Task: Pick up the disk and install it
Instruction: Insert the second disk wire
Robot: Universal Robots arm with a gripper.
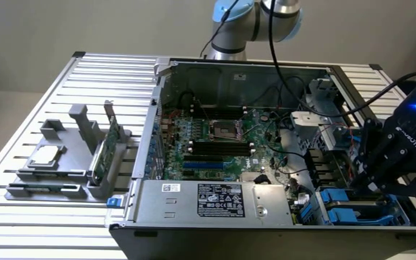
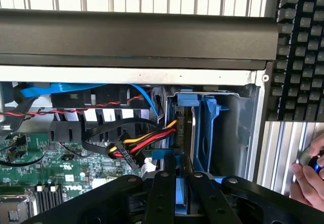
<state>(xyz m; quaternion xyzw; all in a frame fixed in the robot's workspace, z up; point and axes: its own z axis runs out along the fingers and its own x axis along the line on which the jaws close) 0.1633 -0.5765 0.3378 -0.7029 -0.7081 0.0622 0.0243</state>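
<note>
The disk (image 2: 186, 101) stands on edge in the drive bay at the corner of the open computer case (image 1: 193, 65), its blue carrier frame showing around a dark narrow edge. My gripper (image 2: 177, 174) reaches down into that bay, and its black fingers (image 2: 161, 193) are shut on the blue-edged disk between them. In the exterior view the gripper (image 1: 367, 188) hangs over the case's corner at the exterior view's right, just above the blue carrier parts (image 1: 345, 210) in the bay.
Red, yellow and black cables (image 2: 136, 145) run right beside the bay. The motherboard (image 1: 215, 141) and power supply (image 1: 215, 200) fill the case. A grey holder (image 1: 63, 162) with a green card and a silver chip stands at the exterior view's left. A keyboard (image 2: 301, 47) and a person's hand (image 2: 309, 176) lie outside the case wall.
</note>
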